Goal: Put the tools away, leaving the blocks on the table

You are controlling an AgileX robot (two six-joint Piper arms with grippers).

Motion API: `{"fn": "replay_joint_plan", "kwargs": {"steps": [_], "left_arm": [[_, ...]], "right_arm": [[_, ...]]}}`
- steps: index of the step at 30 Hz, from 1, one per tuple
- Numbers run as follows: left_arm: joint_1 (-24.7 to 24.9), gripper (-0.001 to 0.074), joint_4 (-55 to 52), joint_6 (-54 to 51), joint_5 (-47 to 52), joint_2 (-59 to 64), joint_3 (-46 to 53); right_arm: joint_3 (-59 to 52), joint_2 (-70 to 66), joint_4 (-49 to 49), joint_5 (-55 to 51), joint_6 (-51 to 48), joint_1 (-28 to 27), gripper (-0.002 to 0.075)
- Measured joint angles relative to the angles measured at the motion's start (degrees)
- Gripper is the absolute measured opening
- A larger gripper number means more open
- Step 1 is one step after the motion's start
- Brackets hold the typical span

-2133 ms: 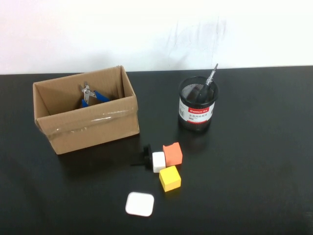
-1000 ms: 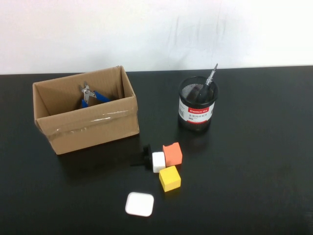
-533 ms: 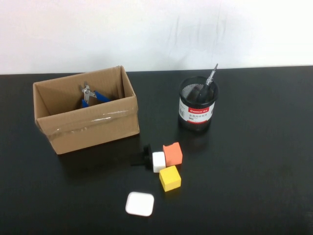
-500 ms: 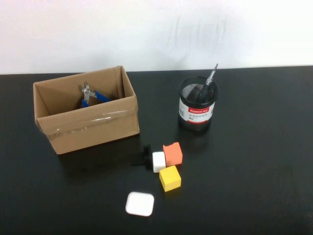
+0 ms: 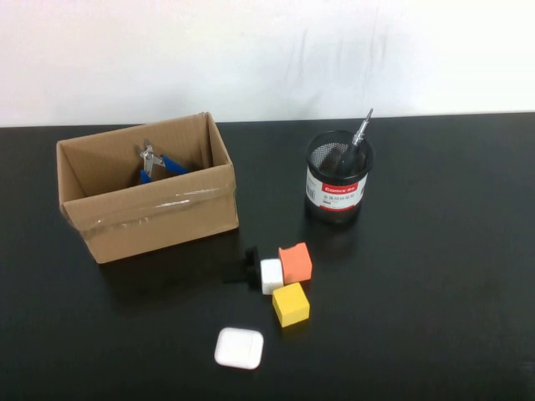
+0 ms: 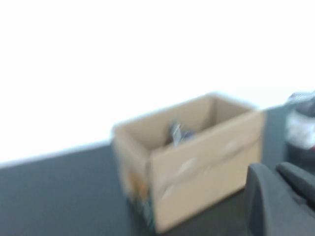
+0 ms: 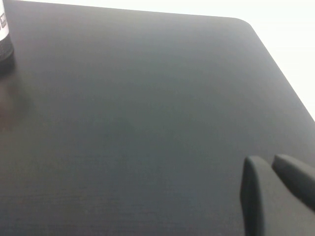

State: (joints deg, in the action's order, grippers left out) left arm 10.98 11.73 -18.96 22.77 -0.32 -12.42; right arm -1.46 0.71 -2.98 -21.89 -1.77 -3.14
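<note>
Open brown cardboard box [image 5: 146, 189] sits toward the far left of the matte black tabletop [image 5: 435, 276]; blue-handled pliers with small metal jaws [image 5: 155, 161] lie inside it. Black mesh pen cup with a red-and-white label [image 5: 337, 179] stands near the far edge, centre-right, holding a slim black screwdriver with a metal tip [image 5: 355, 144] leaning upright. Scissors not seen. Mid-table, an orange foam cube [image 5: 295, 262], a smaller white cube [image 5: 272, 276] and a yellow cube [image 5: 291, 304] cluster touching; small black knobbed object [image 5: 245, 269] just beside the white cube. Flat white rounded-square case [image 5: 239, 348] near the front edge. Left gripper [image 6: 280, 196] closed, empty, well short of the box; right gripper [image 7: 270, 187] closed, empty, over bare table by its right edge.
</note>
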Motion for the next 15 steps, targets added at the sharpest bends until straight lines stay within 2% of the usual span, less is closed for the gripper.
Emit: {"fn": "replay_joint_plan", "kwargs": {"steps": [6, 10, 15], "left_arm": [[-7.6, 0.0, 0.0, 3.9, -1.7, -0.2, 7.6], [-8.5, 0.0, -0.4, 4.5, -3.0, -0.2, 13.2], [-8.6, 0.0, -3.4, 4.7, -1.4, -0.2, 13.6]], "right_arm": [[0.0, 0.0, 0.0, 0.0, 0.0, 0.0, -0.0007], [0.0, 0.0, 0.0, 0.0, 0.0, 0.0, -0.0007], [0.0, 0.0, 0.0, 0.0, 0.0, 0.0, -0.0007]]}}
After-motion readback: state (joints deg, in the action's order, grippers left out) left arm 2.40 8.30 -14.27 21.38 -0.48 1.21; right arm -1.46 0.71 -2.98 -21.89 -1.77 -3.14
